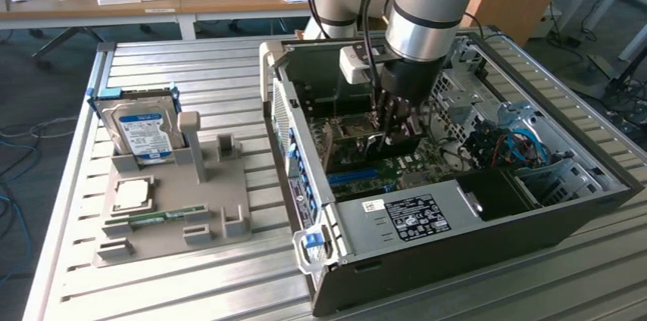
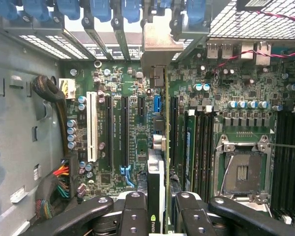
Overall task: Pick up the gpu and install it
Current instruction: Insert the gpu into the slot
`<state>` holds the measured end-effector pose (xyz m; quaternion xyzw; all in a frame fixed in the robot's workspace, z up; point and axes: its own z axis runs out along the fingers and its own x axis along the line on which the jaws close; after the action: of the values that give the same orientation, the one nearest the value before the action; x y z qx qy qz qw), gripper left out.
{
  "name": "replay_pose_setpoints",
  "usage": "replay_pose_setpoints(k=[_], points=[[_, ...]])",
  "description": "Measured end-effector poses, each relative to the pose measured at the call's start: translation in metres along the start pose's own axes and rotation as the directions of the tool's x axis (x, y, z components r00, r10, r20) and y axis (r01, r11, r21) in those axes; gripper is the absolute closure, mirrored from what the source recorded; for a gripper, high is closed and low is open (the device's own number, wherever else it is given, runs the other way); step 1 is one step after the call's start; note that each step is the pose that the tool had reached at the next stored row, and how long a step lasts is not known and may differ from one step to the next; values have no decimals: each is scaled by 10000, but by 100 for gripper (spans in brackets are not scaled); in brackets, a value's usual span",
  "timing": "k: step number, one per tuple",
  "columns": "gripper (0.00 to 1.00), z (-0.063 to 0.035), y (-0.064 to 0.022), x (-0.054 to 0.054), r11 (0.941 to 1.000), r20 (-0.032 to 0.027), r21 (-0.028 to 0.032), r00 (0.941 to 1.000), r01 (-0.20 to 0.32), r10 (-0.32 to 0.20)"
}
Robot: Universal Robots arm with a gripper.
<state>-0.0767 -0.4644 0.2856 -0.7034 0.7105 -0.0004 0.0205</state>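
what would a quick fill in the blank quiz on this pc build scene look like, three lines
1. The claw is shut on the gpu, holding it ____ the open computer case.
2. The hard drive standing on the grey holder carries a ____ label.
3. Beneath the gpu lies the green ____ with its long slots.

Missing words: inside; blue; motherboard
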Motion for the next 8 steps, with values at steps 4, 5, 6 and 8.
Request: replay_pose_setpoints(k=[4,5,6,8], points=[[74,0,6,0,10000,0,0,10000,1,-1],[74,0,8,0,10000,0,1,10000,1,-1],[74,0,10,0,10000,0,1,10000,2,-2],[74,0,17,0,10000,0,0,10000,0,0]])
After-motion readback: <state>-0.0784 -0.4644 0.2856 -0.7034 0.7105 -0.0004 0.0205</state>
